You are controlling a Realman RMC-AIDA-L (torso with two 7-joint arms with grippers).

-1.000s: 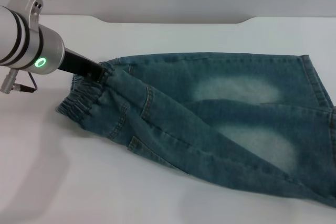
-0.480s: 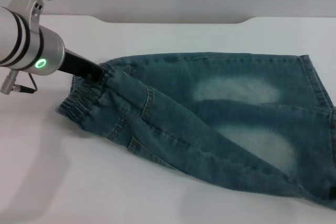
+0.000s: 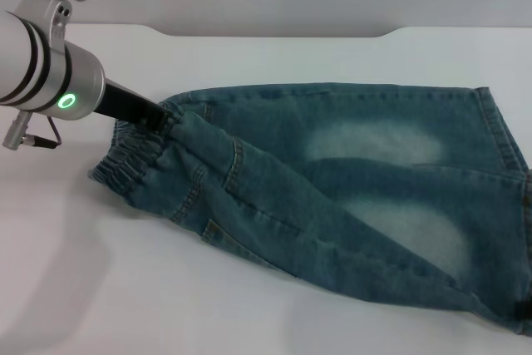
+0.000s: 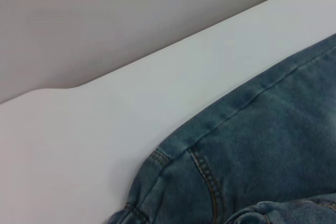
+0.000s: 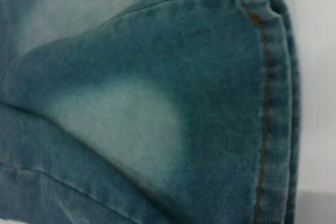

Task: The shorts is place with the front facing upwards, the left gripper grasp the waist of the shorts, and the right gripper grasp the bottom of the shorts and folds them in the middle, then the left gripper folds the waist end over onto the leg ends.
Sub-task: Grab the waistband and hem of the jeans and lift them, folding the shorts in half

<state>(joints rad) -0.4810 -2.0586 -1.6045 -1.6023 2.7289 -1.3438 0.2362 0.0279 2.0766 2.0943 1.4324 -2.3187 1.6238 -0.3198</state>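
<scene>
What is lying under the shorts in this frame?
The shorts lie on the white table, with the left end effector at the gathered waist end. Denim covers the surface beneath, so anything hidden there cannot be seen.

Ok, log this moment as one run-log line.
stage: lengthwise fold | left gripper: at waist end | shorts: on table, front up | right gripper: at hem end

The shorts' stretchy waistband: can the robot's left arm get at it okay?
Probably yes. The left tool already sits at the far corner of the bunched waistband of the shorts, and nothing on the white table blocks it.
</scene>
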